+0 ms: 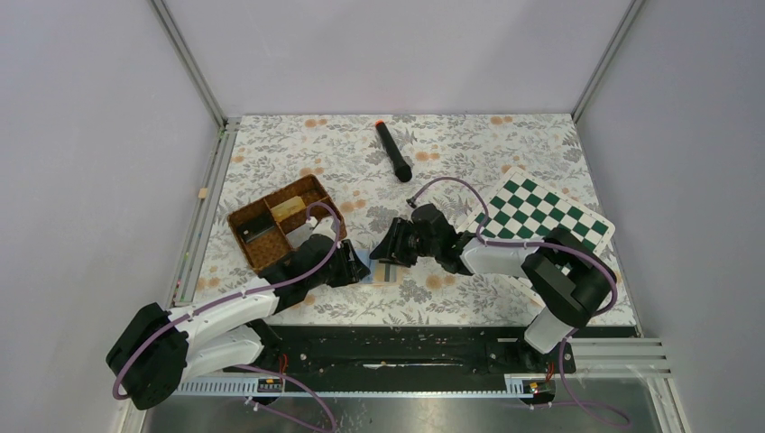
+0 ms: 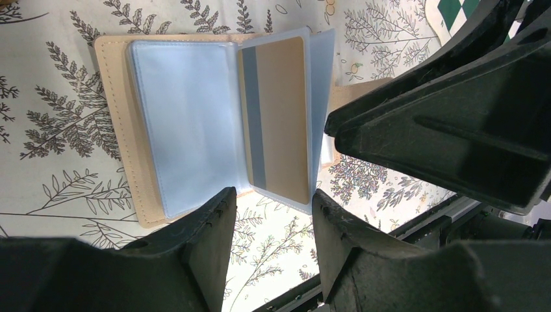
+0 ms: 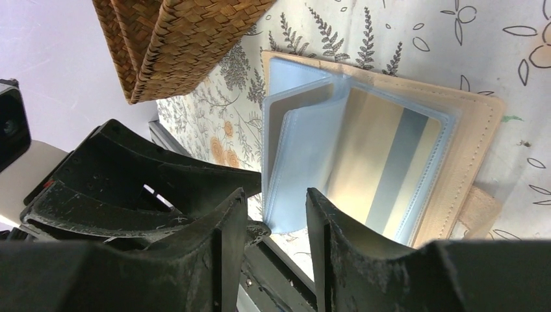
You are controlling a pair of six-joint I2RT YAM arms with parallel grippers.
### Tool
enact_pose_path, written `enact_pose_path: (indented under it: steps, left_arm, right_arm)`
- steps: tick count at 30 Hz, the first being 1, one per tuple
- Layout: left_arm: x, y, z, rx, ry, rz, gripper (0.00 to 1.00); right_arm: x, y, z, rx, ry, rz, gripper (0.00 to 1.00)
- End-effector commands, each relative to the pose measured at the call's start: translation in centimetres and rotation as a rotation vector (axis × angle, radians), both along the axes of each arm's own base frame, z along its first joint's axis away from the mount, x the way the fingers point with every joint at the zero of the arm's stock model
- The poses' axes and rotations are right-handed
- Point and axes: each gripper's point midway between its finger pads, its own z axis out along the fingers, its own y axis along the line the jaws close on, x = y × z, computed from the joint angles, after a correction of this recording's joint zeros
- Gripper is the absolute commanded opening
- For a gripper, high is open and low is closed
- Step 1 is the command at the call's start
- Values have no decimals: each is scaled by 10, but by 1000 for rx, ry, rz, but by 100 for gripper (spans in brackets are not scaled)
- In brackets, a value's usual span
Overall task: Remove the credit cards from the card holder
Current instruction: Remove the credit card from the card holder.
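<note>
Card holder place: the card holder (image 2: 114, 97) lies open on the floral-cloth worktop (image 1: 469, 144), close to its near edge and about midway along it, between the two grippers.
Card holder axis: the covers are spread flat. In the overhead view the card's stripe seems to run from near edge to far edge, but the arms hide most of the holder.
Card: a yellow-gold credit card (image 2: 279, 117) with a grey stripe along its long axis sits inside a clear leaf, not drawn out.
Materials: tan leather-like covers with a stitched border, and glossy pale blue plastic leaves. Whether the plain blue leaf holds a card I cannot tell.
Left gripper: the left gripper (image 2: 271, 208) has its jaws partly apart and gripping nothing. The lower edge of the card's leaf lies just beyond the gap.
Right gripper: the right gripper (image 3: 276, 201) has its jaws partly apart. A raised blue leaf dips towards the gap, and I cannot tell if it touches the pads.
Left wrist view only: the whole left cover and the striped leaf standing up off it.
Right wrist view only: a tan clasp tab (image 3: 477, 208) at the holder's edge; the woven basket (image 3: 175, 39) just beside it towards the worktop's left edge shows in the overhead view too.
Overhead and left wrist views: a green-white chequered board (image 1: 541, 212) by the right edge; overhead view only: a black cylinder with an orange tip (image 1: 392, 153) near the far edge.
</note>
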Motion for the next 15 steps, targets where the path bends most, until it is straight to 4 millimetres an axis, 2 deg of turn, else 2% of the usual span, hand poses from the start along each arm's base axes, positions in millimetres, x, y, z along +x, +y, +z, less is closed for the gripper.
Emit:
enact_pose_path:
  steps: [1, 10, 15]
  left_arm:
    - [5, 0, 3, -7, -33, 4, 46]
    - [4, -1, 2, -9, -31, 3, 46]
    - [5, 0, 1, -6, -29, 8, 46]
  right_arm:
    - [9, 6, 3, -14, -28, -7, 46]
    - [7, 4, -14, -40, -1, -9, 45]
    - [4, -7, -26, -105, 3, -17, 45]
